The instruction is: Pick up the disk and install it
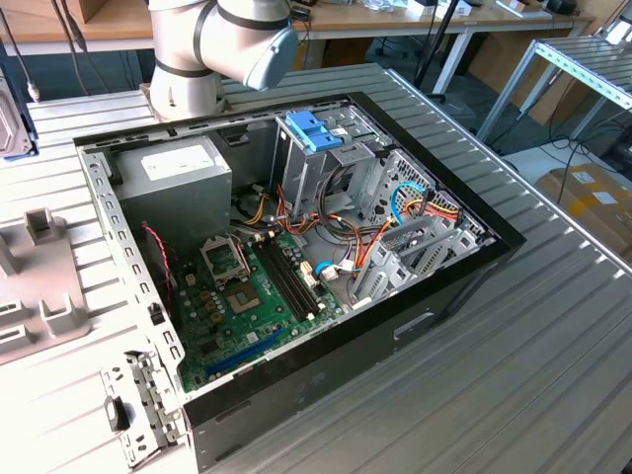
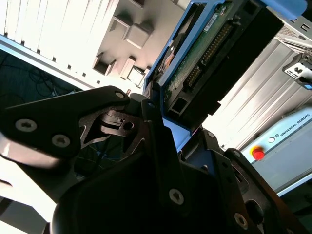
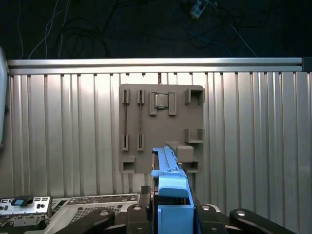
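— Blue rails and all: is the disk (image 2: 214, 53) picked up?
— Seems so. The gripper (image 3: 170, 214) has its fingers (image 2: 156, 141) clamped on it, over the grey fixture plate (image 3: 146, 112) on the counter (image 3: 58, 136). Installing it in the computer case (image 1: 395, 326) is not yet done.
— And the arm?
— The arm (image 1: 217, 39) stands at the counter's far edge behind the case, wrist facing down.
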